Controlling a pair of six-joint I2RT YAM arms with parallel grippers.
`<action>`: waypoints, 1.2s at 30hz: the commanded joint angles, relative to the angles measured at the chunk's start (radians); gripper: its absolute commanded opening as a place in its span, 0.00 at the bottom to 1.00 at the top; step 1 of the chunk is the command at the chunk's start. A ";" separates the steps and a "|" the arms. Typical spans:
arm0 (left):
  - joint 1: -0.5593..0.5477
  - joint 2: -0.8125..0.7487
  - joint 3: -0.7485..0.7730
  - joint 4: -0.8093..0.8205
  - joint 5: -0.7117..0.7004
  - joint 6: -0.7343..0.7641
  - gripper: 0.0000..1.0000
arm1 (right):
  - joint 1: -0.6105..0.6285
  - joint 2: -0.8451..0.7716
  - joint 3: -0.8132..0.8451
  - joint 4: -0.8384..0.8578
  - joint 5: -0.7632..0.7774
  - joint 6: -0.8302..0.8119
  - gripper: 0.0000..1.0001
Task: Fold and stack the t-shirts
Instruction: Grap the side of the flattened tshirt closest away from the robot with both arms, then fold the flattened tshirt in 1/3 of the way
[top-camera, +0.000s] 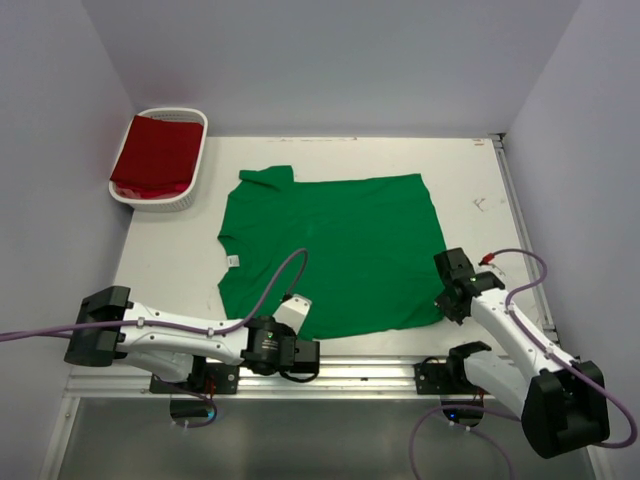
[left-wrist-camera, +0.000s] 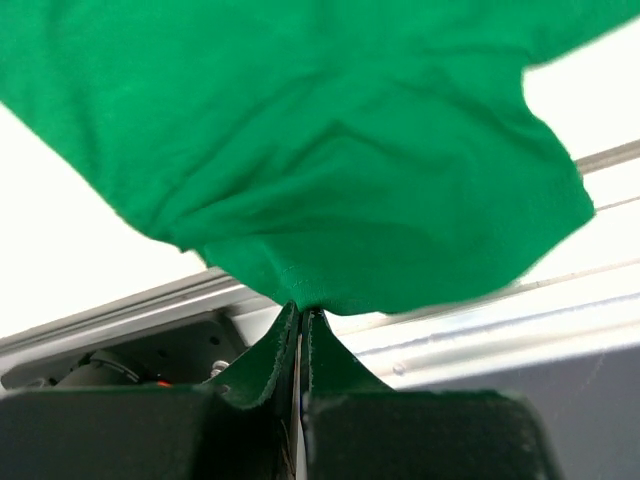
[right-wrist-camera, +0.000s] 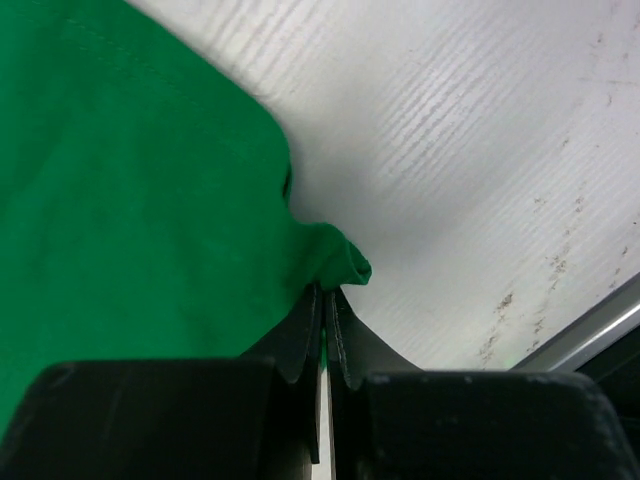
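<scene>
Jaws on both arms are pressed together, each pinching an edge of the green shirt.

Top view: the green shirt lies spread on the table, with its neck and white label to the left. The left gripper meets its near edge, and the right gripper sits at its near right corner. The red shirt lies bundled in the basket at the far left corner, apart from the green one.

Left wrist view: the fingertips are closed on the cloth's stitched edge. The cloth rises from the pinch in loose folds and hangs over the table's metal rail.

Right wrist view: the fingertips clamp a small bunched tip of the shirt's corner. The rest of the shirt lies flat to the left, and bare, scuffed table surface lies to the right.
</scene>
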 joint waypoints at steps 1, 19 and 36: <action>0.009 -0.067 0.022 -0.093 -0.143 -0.148 0.00 | -0.003 -0.038 0.069 0.029 0.012 -0.068 0.00; 0.448 -0.101 0.094 0.146 -0.339 0.105 0.00 | -0.005 0.301 0.288 0.260 0.029 -0.239 0.00; 0.717 -0.018 0.096 0.370 -0.356 0.341 0.00 | -0.020 0.366 0.341 0.285 0.125 -0.278 0.00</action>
